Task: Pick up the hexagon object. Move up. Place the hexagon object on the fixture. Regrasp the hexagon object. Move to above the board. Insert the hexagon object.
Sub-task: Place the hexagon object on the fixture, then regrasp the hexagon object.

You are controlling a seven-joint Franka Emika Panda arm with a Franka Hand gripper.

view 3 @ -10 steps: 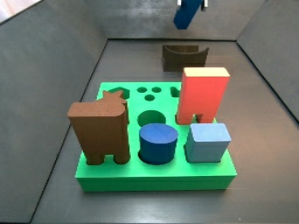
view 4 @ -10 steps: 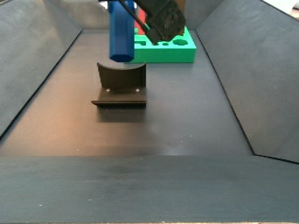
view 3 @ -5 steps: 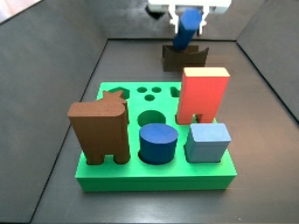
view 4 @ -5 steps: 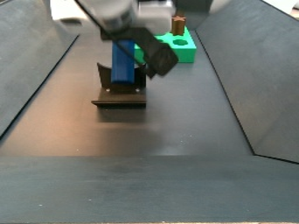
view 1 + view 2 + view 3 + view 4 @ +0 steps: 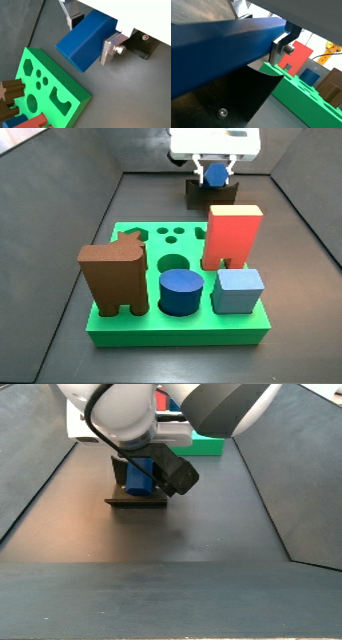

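The hexagon object (image 5: 85,41), a dark blue bar, sits between the silver fingers (image 5: 109,48) of my gripper (image 5: 90,35), which is shut on it. In both side views the gripper (image 5: 214,172) (image 5: 142,472) is low over the fixture (image 5: 210,197) (image 5: 136,499) at the far end of the floor. The bar (image 5: 214,175) (image 5: 136,475) lies at the fixture's notched top; whether they touch I cannot tell. A wrist view shows the bar (image 5: 218,50) just above the dark fixture (image 5: 228,97). The green board (image 5: 174,331) (image 5: 50,95) stands apart from the gripper.
On the board stand a tall brown block (image 5: 114,278), a red block (image 5: 233,236), a short blue cylinder (image 5: 181,292) and a light blue cube (image 5: 239,290). Open round and shaped holes (image 5: 171,232) lie at its far side. Grey sloping walls (image 5: 67,248) enclose the floor.
The gripper has come down from high above to the fixture, carrying the bar. The bar has kept its slant while coming down to the fixture's top.
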